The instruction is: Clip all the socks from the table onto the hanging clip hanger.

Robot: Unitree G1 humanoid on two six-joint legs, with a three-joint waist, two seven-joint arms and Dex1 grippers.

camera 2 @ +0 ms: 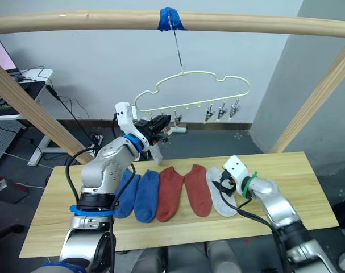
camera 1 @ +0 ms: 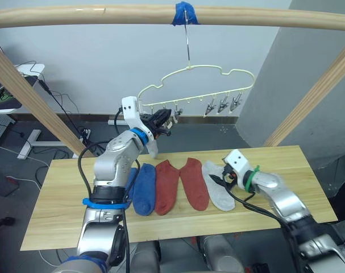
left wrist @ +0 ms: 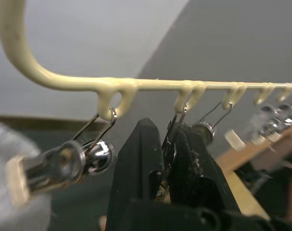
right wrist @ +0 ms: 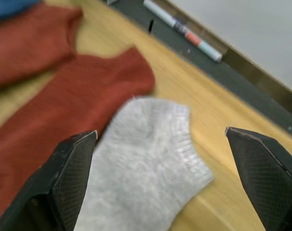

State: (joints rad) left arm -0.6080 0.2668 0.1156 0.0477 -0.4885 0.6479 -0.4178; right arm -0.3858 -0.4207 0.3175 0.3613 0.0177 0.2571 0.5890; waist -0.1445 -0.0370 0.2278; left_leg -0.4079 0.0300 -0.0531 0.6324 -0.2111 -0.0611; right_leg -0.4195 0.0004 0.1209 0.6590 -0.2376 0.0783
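Left gripper [camera 1: 162,121] pinches 1 metal clip [left wrist: 171,139] on the clip hanger [camera 1: 195,77]; right gripper [right wrist: 160,159] (spread wide) hovers over a grey sock [camera 1: 217,185].

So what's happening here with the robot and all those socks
The left gripper is up at the clip hanger, its fingers closed on one of the small metal clips. The right gripper is open, hovering over the light grey sock on the table. Two blue socks and two rust red socks lie in a row beside it. A sixth, light grey sock hangs by the left gripper.
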